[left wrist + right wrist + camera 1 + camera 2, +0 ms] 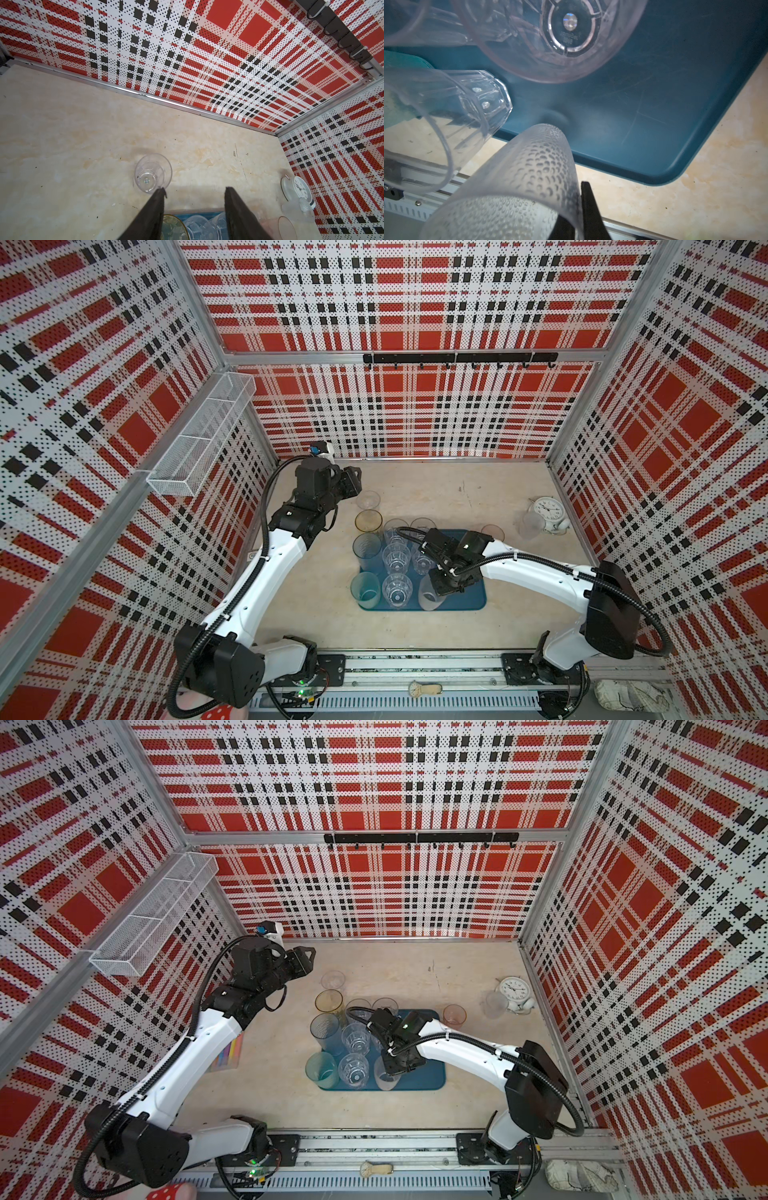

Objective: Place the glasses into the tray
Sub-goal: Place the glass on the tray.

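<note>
Left gripper [195,190]: mine, jaws apart with nothing between them, hanging over the far left of the table [457,489].
Clear glass [152,173]: upright on the table just past my left fingertips, outside the tray, and I'm not touching it.
Amber glass [368,521]: upright at the tray's far left corner. Honestly can't tell if it's in or just outside.
Grey-blue glass [366,549] and teal glass [365,589]: standing along the tray's left edge, teal one nearer.
Faceted glasses [397,558]: the clear ones, upright in rows on the tray.
Frosted glass [529,166]: dimpled and tilted, base over the tray by its near rim, right beside a faceted one.
Right gripper [577,199]: also mine, clamped on the frosted glass's rim, wall pinched between my fingers.
Tray [473,599]: teal-blue, mid-table, glasses crowding its left half.
Pink glass [493,532]: on the table just right of the tray.
Second frosted glass [531,524]: far right, just beside the alarm clock [547,508].
</note>
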Robot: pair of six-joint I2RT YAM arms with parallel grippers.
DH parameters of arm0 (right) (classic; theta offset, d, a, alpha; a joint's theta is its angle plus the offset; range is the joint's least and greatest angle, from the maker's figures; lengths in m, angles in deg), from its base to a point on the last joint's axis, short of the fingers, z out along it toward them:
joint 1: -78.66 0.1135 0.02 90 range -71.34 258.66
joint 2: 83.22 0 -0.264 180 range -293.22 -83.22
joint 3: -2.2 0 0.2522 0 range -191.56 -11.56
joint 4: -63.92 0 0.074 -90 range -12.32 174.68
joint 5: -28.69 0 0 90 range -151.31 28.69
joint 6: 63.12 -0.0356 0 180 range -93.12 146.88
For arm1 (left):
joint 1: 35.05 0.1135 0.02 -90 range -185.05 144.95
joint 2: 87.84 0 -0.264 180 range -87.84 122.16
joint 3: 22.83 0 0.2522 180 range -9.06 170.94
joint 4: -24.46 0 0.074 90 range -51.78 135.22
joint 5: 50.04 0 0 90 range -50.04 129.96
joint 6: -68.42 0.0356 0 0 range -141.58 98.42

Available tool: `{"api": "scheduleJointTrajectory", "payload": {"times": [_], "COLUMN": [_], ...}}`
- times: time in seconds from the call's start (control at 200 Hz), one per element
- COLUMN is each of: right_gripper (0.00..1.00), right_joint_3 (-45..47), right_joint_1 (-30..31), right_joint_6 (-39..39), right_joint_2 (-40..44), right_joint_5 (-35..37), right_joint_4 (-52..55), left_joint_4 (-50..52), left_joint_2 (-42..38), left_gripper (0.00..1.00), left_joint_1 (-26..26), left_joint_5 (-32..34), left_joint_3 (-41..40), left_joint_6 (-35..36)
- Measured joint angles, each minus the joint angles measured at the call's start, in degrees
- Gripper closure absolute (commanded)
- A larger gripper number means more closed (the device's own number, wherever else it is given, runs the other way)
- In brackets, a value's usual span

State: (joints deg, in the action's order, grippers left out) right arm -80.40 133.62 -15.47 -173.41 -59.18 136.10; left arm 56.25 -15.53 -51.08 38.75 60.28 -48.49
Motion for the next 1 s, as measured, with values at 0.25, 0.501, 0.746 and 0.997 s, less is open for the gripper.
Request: {"api": "scheduleJointTrajectory", "payload": {"times": [0.25,0.501,0.746,0.997], "right_gripper": [0.92,0.78,0.74,0.74], "right_joint_3": [-1.14,-1.16,-1.16,-0.44], "right_joint_1": [0.37,0.5,0.66,0.63], "right_joint_6": [-1.92,-2.75,-3.82,-4.63], "right_joint_2": [-3.5,-4.79,-4.79,-4.72], "right_joint_5": [2.12,2.78,1.2,-1.88], "right_joint_4": [-0.83,-1.38,-2.51,-5.6], "left_joint_4": [-0.59,-1.01,-1.33,-1.38], "left_joint_2": [0.0,0.0,-0.02,0.0], "left_gripper": [0.49,0.49,0.49,0.49], "left_joint_1": [0.33,0.63,0.68,0.7], "left_joint_5": [-0.07,-0.37,-0.66,-1.16], "left_joint_3": [-0.22,-1.01,-1.01,-1.05], "left_joint_6": [0.24,0.28,0.28,0.26]}}
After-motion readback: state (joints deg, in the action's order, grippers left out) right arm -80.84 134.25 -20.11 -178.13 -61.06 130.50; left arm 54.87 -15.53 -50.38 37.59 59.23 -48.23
